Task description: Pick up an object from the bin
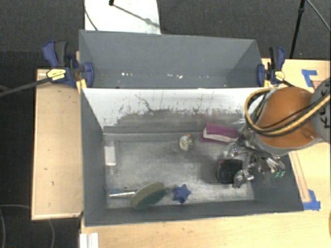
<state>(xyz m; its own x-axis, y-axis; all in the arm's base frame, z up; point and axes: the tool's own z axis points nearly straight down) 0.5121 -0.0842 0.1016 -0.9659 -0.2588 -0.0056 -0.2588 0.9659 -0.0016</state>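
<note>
Small black round thing (224, 172), right side of bin (155, 61) — claw (241, 173) over it

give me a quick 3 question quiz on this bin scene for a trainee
1. Over which part of the bin is the gripper? A) left B) middle C) right
2. True or false: the blue star-shaped piece lies next to the green oval pad, near the front wall.
3. Fill in: the round thing at the gripper is coloured ____.
Key: 1 C; 2 true; 3 black.
</note>
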